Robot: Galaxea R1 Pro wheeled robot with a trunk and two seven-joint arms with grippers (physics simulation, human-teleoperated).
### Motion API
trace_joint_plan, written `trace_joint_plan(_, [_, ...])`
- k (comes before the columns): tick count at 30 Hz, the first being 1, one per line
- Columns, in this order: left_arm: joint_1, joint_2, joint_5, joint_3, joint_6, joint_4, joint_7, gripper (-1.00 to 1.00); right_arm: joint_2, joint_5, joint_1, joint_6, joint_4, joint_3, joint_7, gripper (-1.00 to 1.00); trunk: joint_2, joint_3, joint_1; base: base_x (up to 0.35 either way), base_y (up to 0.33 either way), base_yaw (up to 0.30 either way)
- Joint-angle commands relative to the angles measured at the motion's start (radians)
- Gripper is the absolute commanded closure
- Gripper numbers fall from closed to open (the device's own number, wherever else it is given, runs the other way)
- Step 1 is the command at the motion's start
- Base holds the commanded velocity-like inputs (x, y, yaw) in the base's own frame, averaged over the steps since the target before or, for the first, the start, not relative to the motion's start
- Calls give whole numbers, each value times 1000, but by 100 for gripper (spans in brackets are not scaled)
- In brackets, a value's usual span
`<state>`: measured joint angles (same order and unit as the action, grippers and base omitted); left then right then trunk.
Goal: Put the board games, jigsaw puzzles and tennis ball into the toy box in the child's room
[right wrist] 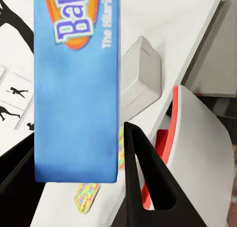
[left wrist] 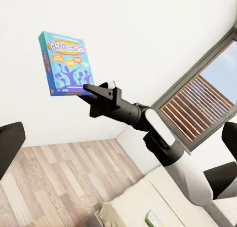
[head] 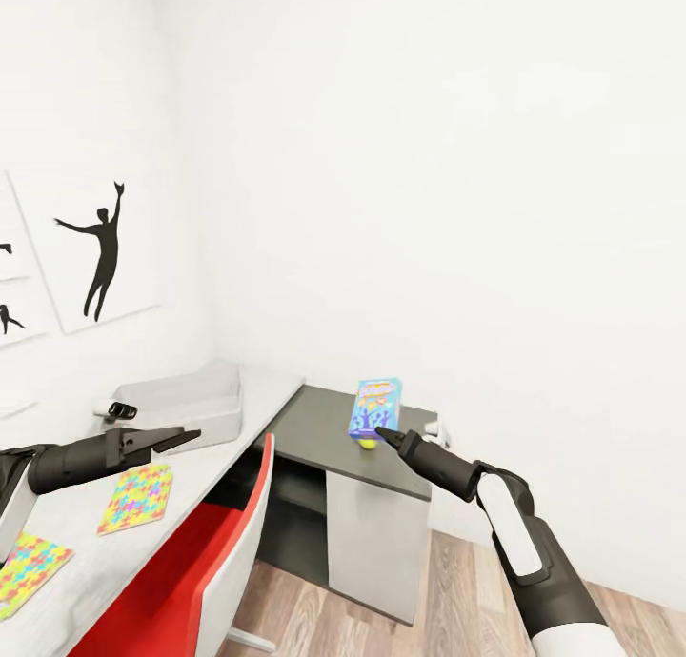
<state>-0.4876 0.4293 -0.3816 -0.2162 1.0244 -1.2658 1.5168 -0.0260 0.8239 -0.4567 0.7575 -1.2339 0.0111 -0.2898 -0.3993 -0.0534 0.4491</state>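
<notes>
While lit, pale table (head: 205, 452), white walls (head: 429, 162)

The board game (head: 375, 408) is bright blue with an orange logo oval and purple figures on its face. A small yellow-green ball (head: 368, 443) shows beneath it. Two puzzle boxes (head: 136, 497) wear a yellow, green, pink and blue jigsaw pattern. The toy box (head: 181, 400) is pale grey, the chair (head: 205, 571) red and white, the floor (head: 457, 600) brown planks.

Pale table (head: 200, 467) — toy box (head: 181, 405), two jigsaw puzzles (head: 136, 497) on top.
</notes>
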Motion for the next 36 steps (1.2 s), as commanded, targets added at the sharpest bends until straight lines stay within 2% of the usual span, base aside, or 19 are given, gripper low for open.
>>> trace_joint_plan(1, [0, 0, 0, 0, 10, 0, 3, -100, 0, 4, 0, 5, -1, 1, -3, 100, -1, 1, 1, 319, 51, 34])
trace_joint_plan(8, [0, 0, 0, 1, 10, 0, 3, -100, -1, 4, 0, 5, -1, 0, -2, 100, -1, 8, 1, 300, -26, 31])
trace_joint_plan(19, [0, -1, 1, 1, 9, 0, 4, -100, -4, 3, 0, 3, 0, -2, 2, 100, -1, 22, 1, 238, -239, 188])
trace_joint_plan(25, [0, -2, 1, 1, 11, 0, 4, -100, -3, 3, 0, 3, 0, -2, 2, 100, -1, 29, 1, 106, -224, 215])
trace_joint_plan(36, [0, -3, 1, 1, 11, 0, 5, -100, -2, 3, 0, 3, 1, -2, 3, 100, -1, 41, 1, 11, -18, 216])
